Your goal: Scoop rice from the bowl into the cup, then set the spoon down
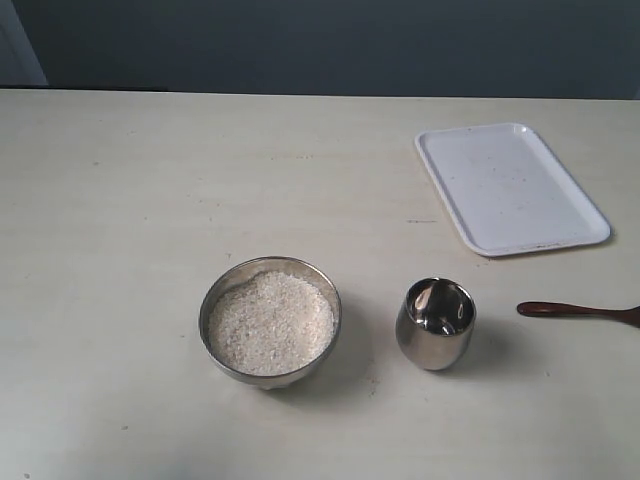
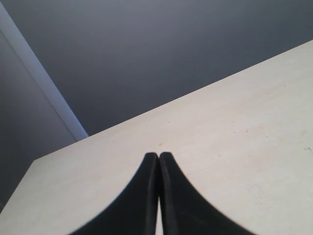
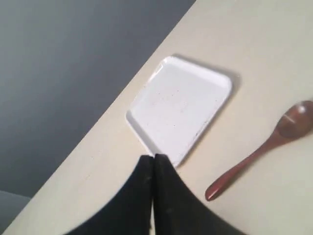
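Both tools are pinched shut and empty: the left tool point(image 2: 158, 155) over the surface point(image 2: 244, 122), the right tool point(image 3: 154, 157) near the spoon point(image 3: 244, 166) (lying flat, untouched). Pickup comes first, I judge; the right tool must open and straddle the handle.

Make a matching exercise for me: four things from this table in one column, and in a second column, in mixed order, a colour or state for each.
Things:
1. bowl
2. cup
3. spoon
4. tray

Descriptions:
A. reddish-brown, lying flat
B. white, rectangular
C. holds rice
D. upright, mirror-like

Pairs: 1-C, 2-D, 3-A, 4-B
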Action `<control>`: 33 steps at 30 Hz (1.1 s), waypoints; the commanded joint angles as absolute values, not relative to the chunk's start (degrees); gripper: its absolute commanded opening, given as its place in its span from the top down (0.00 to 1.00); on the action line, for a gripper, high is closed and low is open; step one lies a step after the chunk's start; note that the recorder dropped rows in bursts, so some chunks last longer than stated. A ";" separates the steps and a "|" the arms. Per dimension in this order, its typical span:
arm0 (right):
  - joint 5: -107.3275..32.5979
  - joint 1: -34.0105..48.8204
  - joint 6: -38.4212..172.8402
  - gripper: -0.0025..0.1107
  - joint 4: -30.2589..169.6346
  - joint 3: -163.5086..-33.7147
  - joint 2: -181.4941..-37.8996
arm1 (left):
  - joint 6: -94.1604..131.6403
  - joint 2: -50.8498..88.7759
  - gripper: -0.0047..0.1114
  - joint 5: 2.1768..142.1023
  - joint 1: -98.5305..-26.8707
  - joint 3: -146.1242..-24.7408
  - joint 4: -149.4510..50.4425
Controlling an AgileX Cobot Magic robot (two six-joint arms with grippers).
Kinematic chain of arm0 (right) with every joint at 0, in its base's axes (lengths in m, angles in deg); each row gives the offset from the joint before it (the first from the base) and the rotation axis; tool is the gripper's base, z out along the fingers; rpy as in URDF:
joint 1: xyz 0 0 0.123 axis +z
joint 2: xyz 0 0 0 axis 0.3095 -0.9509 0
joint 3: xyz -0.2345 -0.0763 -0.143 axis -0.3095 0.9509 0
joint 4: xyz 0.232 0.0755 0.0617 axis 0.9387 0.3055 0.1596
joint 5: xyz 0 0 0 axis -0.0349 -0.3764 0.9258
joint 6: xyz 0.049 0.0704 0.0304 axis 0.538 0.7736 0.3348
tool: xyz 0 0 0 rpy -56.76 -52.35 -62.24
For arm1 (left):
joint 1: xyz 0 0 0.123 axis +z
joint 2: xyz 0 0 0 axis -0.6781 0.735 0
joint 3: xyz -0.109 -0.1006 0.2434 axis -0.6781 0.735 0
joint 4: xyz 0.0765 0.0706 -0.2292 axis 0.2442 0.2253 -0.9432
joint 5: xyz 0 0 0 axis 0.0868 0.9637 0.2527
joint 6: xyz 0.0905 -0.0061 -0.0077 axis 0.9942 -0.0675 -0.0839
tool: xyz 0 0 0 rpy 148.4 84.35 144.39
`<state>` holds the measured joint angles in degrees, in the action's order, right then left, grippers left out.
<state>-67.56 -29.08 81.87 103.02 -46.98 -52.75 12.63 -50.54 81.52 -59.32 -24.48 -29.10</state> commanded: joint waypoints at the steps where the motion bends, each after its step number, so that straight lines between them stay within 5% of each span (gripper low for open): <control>1: -66.72 -29.38 78.68 0.98 99.16 -61.51 -67.11 | 12.17 -50.85 0.96 81.08 -59.35 -24.74 -29.11; 7: -83.61 -29.27 82.26 0.98 91.95 -80.78 -89.20 | 12.17 -50.85 0.96 81.08 -59.35 -24.74 -29.11; 13: -90.85 -26.21 90.53 0.98 90.56 -83.03 -107.63 | 12.17 -50.85 0.96 81.08 -59.35 -24.74 -29.11; 22: -72.12 -6.87 104.88 0.98 81.41 -83.03 -127.41 | 12.17 -50.85 0.96 81.08 -59.35 -24.74 -29.11; 33: -63.90 -3.08 110.27 0.98 78.10 -83.03 -139.47 | 12.17 -50.85 0.96 81.08 -59.35 -24.74 -29.11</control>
<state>-63.01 -3.08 108.45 82.13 -82.95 -138.97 12.63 -50.54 81.52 -59.32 -24.48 -29.10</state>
